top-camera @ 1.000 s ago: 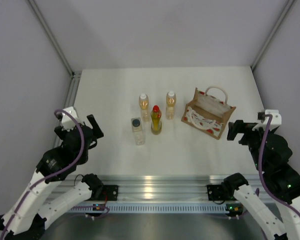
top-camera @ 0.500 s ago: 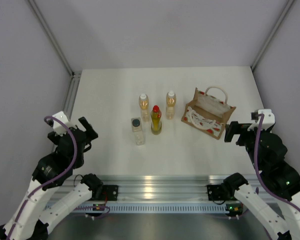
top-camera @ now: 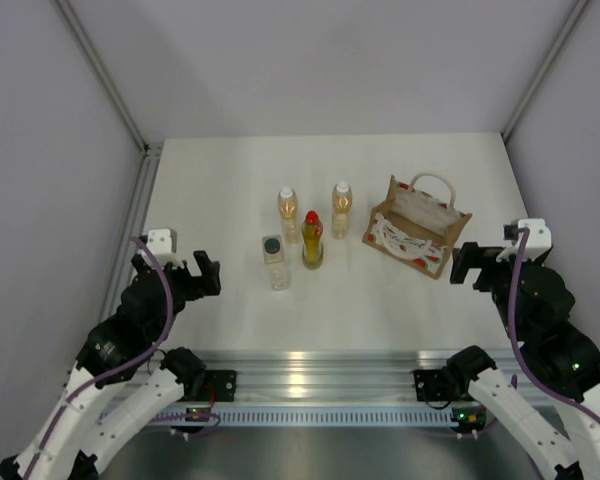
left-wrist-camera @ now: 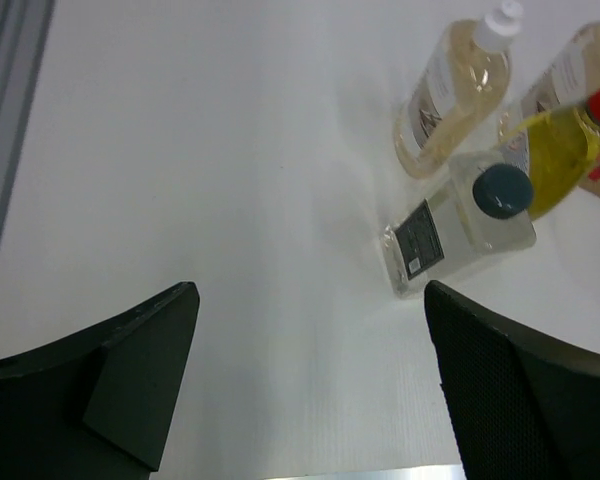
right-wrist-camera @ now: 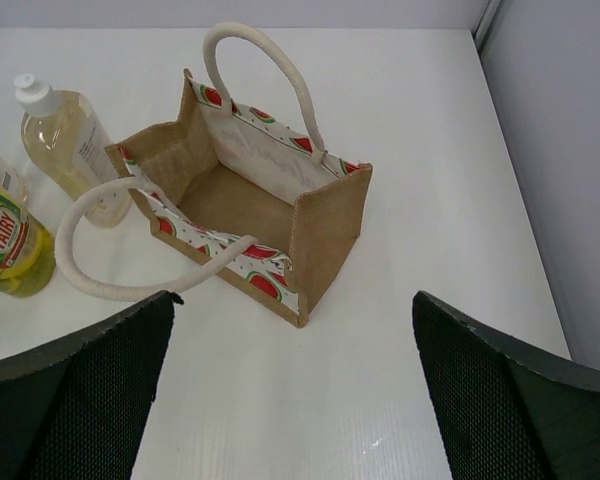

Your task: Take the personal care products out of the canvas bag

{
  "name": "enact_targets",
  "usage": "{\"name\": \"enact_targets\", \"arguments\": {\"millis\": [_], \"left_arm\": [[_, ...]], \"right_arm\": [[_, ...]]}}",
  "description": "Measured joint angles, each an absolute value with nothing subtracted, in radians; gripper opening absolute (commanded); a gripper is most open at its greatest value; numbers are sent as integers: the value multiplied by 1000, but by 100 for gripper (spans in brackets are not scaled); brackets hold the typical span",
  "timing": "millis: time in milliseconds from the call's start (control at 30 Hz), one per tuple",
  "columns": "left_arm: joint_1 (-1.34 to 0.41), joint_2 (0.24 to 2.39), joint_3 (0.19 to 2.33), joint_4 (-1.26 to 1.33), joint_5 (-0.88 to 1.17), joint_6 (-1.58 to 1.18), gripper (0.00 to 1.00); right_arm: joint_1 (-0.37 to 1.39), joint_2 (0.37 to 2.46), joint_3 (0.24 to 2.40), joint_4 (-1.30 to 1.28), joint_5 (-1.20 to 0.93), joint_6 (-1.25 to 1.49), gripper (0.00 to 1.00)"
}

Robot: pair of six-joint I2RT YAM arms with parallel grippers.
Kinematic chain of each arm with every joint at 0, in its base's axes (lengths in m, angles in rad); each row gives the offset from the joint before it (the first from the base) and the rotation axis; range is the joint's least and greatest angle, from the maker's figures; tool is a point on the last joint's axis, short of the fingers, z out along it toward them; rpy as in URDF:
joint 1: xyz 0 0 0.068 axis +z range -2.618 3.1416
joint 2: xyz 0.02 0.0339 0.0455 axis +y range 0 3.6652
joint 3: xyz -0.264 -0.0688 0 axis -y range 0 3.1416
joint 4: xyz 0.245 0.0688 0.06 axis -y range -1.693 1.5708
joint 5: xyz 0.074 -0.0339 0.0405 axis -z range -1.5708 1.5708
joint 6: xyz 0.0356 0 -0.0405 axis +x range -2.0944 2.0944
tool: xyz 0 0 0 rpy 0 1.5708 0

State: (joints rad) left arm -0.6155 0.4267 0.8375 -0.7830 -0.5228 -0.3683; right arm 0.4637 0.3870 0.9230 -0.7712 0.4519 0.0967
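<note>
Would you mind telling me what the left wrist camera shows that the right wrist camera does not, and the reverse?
Only the left wrist view shows the clear squarish bottle with its dark cap. Only the right wrist view shows the canvas bag from above, open, with no bottle inside, and both of its rope handles. Both views show the yellow bottle and an amber bottle beside it.

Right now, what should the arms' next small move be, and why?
Probably just back away: the tan canvas bag shows a bare floor inside, the four small bottles stand on the white table, and the open left gripper and right gripper hold nothing.
</note>
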Motion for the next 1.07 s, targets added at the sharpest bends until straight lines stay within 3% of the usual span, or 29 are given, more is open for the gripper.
{"name": "enact_targets", "arguments": {"millis": [267, 567, 1067], "left_arm": [[-596, 422, 793, -721, -381, -266, 98], [-320, 421, 793, -699, -333, -259, 98], [-297, 421, 793, -694, -311, -259, 98]], "right_arm": [[464, 372, 923, -771, 453, 96, 99], [465, 374, 923, -771, 453, 97, 100], [475, 370, 894, -771, 477, 107, 100]]}}
